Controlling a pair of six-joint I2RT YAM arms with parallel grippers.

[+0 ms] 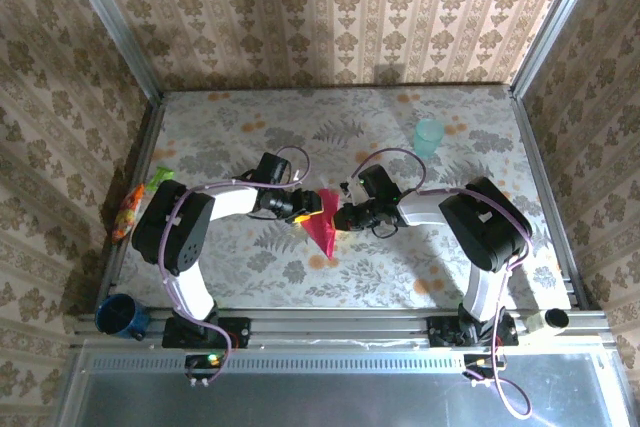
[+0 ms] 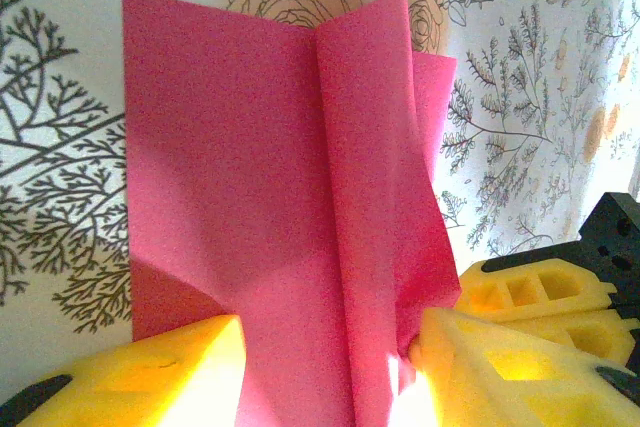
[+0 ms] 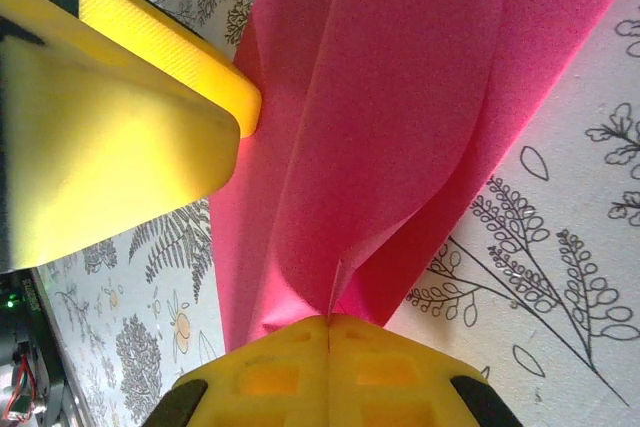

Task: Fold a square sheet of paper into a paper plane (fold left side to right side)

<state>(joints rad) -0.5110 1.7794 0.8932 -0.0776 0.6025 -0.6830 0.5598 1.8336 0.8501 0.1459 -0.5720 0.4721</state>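
The magenta-red sheet of paper (image 1: pixel 322 223) is on the table between both grippers, and from above its folded form narrows to a point toward the near side. In the left wrist view the paper (image 2: pixel 250 187) shows a long centre crease with flaps standing up. My left gripper (image 1: pixel 304 215) is open, and the paper passes through the wide gap (image 2: pixel 330 352) between its yellow fingers (image 2: pixel 170 372). My right gripper (image 1: pixel 343 215) is shut on the paper's lower fold (image 3: pixel 328 319), and the paper (image 3: pixel 400 97) fans out above it.
A pale teal cup (image 1: pixel 428 135) stands at the back right. Green-and-orange packets (image 1: pixel 137 202) lie at the left edge. A blue mug (image 1: pixel 120 315) sits at the near left corner. The left gripper's finger (image 3: pixel 120 147) is close beside the paper in the right wrist view.
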